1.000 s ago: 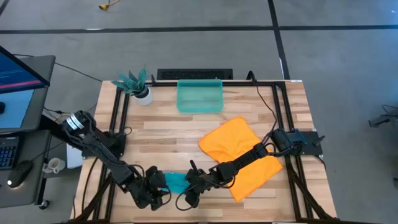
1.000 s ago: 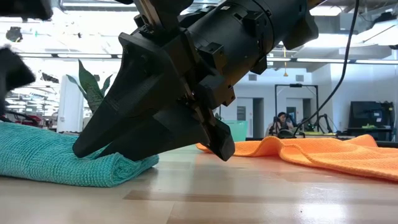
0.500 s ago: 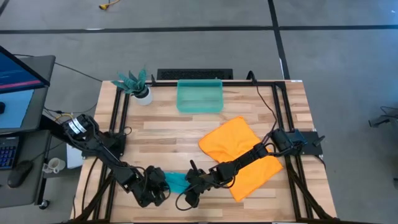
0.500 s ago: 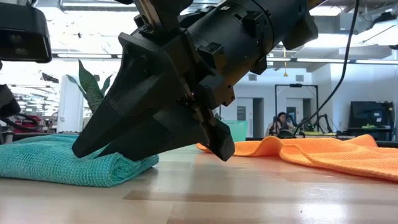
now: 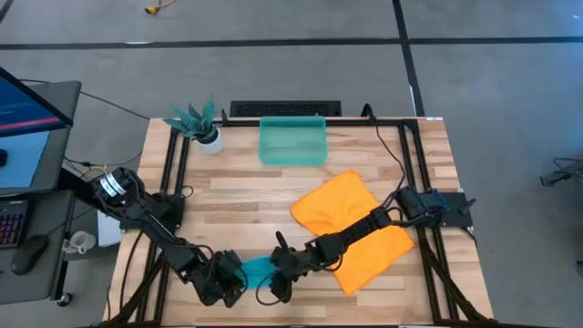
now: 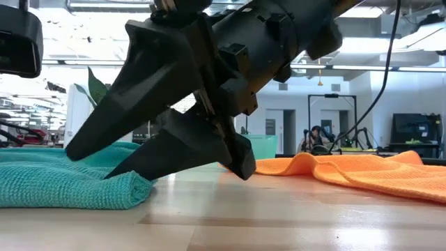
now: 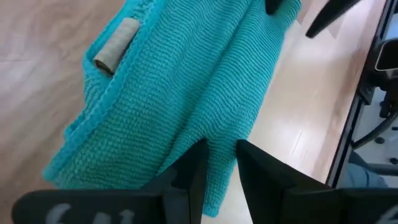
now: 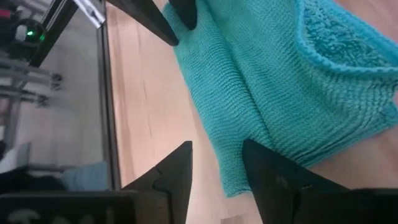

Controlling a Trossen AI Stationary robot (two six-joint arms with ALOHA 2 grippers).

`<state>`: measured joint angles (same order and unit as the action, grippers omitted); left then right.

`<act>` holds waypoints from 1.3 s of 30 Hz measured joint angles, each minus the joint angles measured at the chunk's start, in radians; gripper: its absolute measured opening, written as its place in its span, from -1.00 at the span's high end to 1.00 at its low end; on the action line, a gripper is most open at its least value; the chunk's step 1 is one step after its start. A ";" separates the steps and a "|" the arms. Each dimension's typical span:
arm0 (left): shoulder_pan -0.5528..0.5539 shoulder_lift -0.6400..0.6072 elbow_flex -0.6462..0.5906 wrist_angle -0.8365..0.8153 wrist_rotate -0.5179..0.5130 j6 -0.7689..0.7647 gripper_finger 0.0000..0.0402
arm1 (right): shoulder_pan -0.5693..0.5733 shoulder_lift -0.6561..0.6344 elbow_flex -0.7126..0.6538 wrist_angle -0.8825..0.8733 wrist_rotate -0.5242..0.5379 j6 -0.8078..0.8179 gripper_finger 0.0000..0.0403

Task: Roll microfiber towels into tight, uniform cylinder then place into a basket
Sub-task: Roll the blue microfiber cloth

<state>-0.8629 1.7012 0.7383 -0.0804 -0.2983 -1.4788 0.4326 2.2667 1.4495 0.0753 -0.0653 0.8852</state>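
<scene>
we find the teal towel (image 5: pixel 259 269) lying lengthwise between left end effector (image 5: pixel 230 281), pinching its end, and spread right end effector (image 5: pixel 276 283)

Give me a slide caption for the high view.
Both arms meet at the table's near edge, left gripper and right gripper at opposite ends of the teal towel; orange towel unrolled, basket empty.
</scene>
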 joint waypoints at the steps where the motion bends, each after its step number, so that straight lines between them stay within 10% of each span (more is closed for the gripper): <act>1: 0.000 0.000 0.000 0.002 0.002 0.000 0.57 | -0.006 -0.012 -0.001 -0.007 -0.018 -0.004 0.13; 9: -0.002 0.000 0.000 0.005 0.028 0.000 0.57 | -0.008 -0.159 -0.005 -0.160 -0.006 -0.217 0.20; 25: -0.001 0.000 0.000 0.004 0.032 0.005 0.57 | 0.115 -0.176 -0.005 -0.112 0.187 -1.155 0.24; 39: 0.041 0.000 -0.001 0.014 0.070 0.082 0.57 | 0.106 -0.062 -0.001 0.015 0.200 -1.379 -0.04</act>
<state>-0.8222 1.7012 0.7376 -0.0669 -0.2285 -1.3972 0.5385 2.2045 1.4485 0.0900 0.1351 -0.4939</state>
